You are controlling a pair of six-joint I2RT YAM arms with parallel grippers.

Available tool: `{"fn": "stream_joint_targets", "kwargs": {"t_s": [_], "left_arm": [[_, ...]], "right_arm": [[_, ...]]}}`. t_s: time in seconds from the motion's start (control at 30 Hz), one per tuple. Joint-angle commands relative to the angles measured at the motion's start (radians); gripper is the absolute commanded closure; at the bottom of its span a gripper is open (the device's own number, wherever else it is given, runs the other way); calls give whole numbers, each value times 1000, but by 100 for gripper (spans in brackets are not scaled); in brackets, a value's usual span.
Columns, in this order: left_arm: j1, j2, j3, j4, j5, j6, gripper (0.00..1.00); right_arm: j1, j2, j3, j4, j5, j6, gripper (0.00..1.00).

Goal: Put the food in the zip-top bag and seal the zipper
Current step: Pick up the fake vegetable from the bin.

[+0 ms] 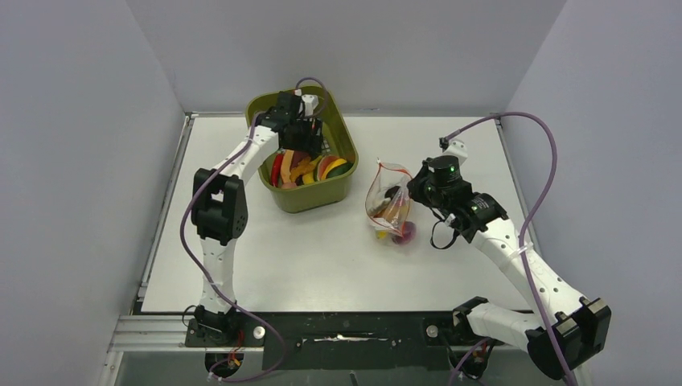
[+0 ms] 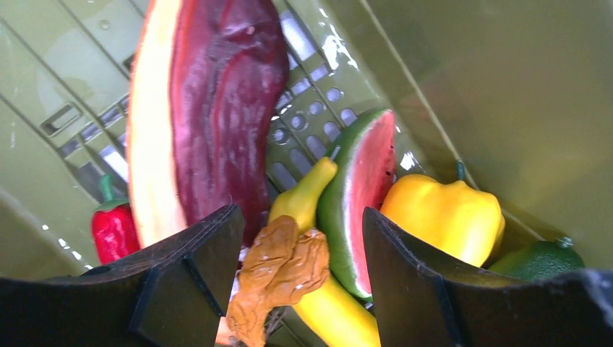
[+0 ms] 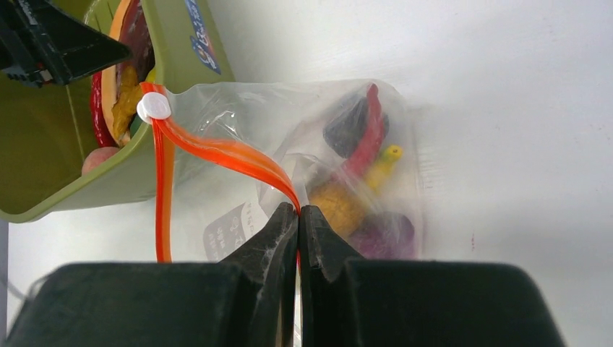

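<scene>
The clear zip-top bag [image 1: 392, 205] lies right of the olive-green bin, its mouth held open, with several food pieces inside [image 3: 361, 181]. My right gripper [image 3: 298, 211] is shut on the bag's red-orange zipper strip [image 3: 217, 150]; the white slider [image 3: 153, 107] sits at the strip's far end. My left gripper [image 2: 300, 246] is open inside the bin, its jaws on either side of a brown wrinkled piece [image 2: 278, 271] and a yellow banana [image 2: 340, 311]. A watermelon slice [image 2: 358, 195], a yellow pepper [image 2: 444, 217], a red pepper [image 2: 114, 230] and a large purple slice [image 2: 217, 101] lie around it.
The olive-green bin [image 1: 318, 195] stands at the table's back centre, with the left arm reaching into it from above. Grey walls close in the table on three sides. The right arm's purple cable [image 1: 547, 169] loops above the table's right side.
</scene>
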Motion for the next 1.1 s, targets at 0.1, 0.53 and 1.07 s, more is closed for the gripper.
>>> {"fn": "stream_joint_targets", "kwargs": {"t_s": [0.1,0.53,1.07], "left_arm": [[42,8,67,3,6,-54,40],[75,-10,-61,38,73,-187,42],[71,-9,-98,30,83,-112,63]], "right_arm": [[-12,-39,23,65,83,-82,100],[-43,87,127,-64,28,-160,100],[-64,186,238,-121,7,-144,100]]}}
